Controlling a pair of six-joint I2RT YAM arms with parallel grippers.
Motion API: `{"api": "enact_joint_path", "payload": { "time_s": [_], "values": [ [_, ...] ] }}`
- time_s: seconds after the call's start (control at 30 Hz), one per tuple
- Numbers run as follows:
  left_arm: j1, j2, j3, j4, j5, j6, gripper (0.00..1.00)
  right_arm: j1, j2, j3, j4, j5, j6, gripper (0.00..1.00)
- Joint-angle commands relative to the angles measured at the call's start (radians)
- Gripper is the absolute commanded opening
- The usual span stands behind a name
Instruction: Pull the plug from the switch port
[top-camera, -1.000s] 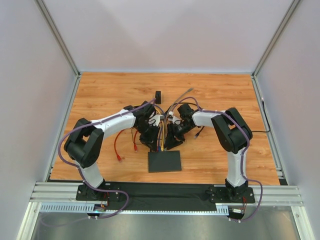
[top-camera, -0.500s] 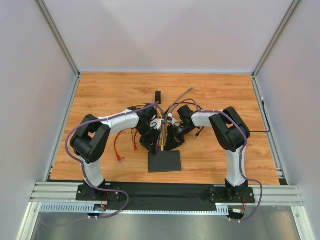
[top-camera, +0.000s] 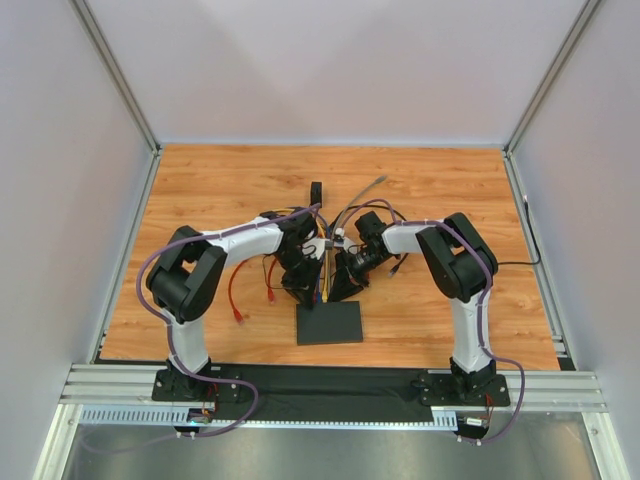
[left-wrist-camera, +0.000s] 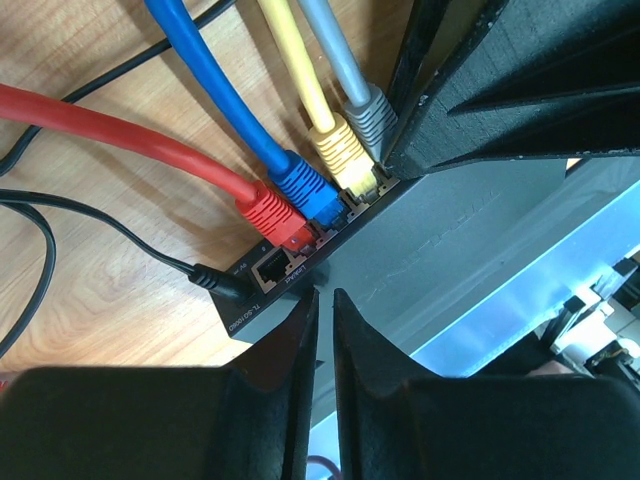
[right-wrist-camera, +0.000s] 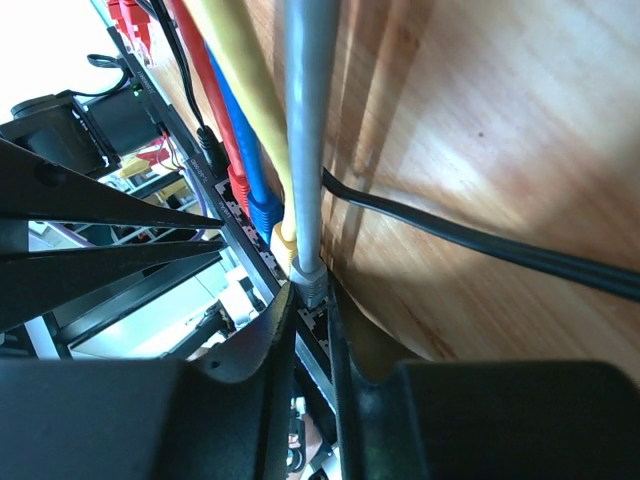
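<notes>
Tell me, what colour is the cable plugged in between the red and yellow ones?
Blue. The blue cable shows best in the left wrist view.

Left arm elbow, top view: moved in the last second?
Yes. The left arm's elbow has swung right, away from the table's left edge and nearer the switch, which has stayed put.

Both arms bend inward, wrists low — left gripper (left-wrist-camera: 325, 302) and right gripper (right-wrist-camera: 311, 296) pinched narrow.
</notes>
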Motion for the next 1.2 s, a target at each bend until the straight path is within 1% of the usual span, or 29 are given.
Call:
{"api": "enact_joint_path", "payload": {
  "time_s": [0.0, 0.1, 0.2, 0.3, 0.37, 0.4, 0.43, 0.53, 0.63, 0.73, 0.77, 0.87, 0.97, 1.03, 1.07, 1.17],
  "values": [
    [-0.009, 0.044, 0.011, 0.001, -0.066, 0.018, 0.19, -0.001, 0.030, 0.012, 0.017, 0.003, 0.002, 0.15],
    [-0.007, 0.047, 0.011, -0.003, -0.066, 0.014, 0.19, -0.001, 0.033, 0.009, 0.035, 0.006, 0.018, 0.11],
    [-0.009, 0.051, 0.011, -0.009, -0.080, 0.012, 0.18, -0.003, 0.030, -0.008, 0.089, 0.003, 0.067, 0.00],
    [-0.007, 0.079, 0.013, -0.034, -0.098, 0.009, 0.18, -0.001, 0.018, -0.025, 0.165, 0.012, 0.150, 0.00],
    [-0.007, 0.088, 0.014, -0.043, -0.101, 0.014, 0.17, -0.001, -0.011, -0.038, 0.199, 0.081, 0.188, 0.00],
    [-0.009, 0.096, 0.013, -0.043, -0.106, 0.015, 0.17, -0.003, -0.027, -0.049, 0.248, 0.115, 0.235, 0.00],
    [-0.010, 0.098, 0.010, -0.043, -0.117, 0.015, 0.17, -0.003, -0.043, -0.080, 0.279, 0.191, 0.269, 0.00],
    [-0.012, 0.107, 0.007, -0.049, -0.121, 0.017, 0.17, -0.001, -0.103, -0.126, 0.376, 0.294, 0.358, 0.00],
    [-0.013, 0.111, 0.008, -0.051, -0.129, 0.018, 0.17, -0.001, -0.140, -0.140, 0.405, 0.342, 0.375, 0.00],
    [-0.013, 0.114, 0.014, -0.059, -0.134, 0.023, 0.17, -0.003, -0.171, -0.175, 0.474, 0.352, 0.413, 0.00],
    [-0.016, 0.113, 0.016, -0.059, -0.134, 0.024, 0.17, -0.001, -0.172, -0.177, 0.475, 0.349, 0.423, 0.00],
    [-0.024, 0.114, 0.017, -0.060, -0.138, 0.023, 0.17, -0.004, -0.172, -0.174, 0.560, 0.350, 0.475, 0.00],
    [-0.033, 0.114, 0.017, -0.062, -0.147, 0.023, 0.16, -0.004, -0.177, -0.155, 0.551, 0.362, 0.478, 0.00],
    [-0.035, 0.105, 0.014, -0.065, -0.158, 0.025, 0.16, -0.007, -0.198, -0.125, 0.497, 0.397, 0.432, 0.00],
    [-0.035, 0.088, 0.013, -0.057, -0.161, 0.023, 0.16, -0.006, -0.208, -0.112, 0.416, 0.414, 0.371, 0.00],
    [-0.035, 0.065, 0.004, -0.051, -0.164, 0.026, 0.16, -0.024, -0.269, -0.088, 0.348, 0.439, 0.316, 0.00]
  ]
}}
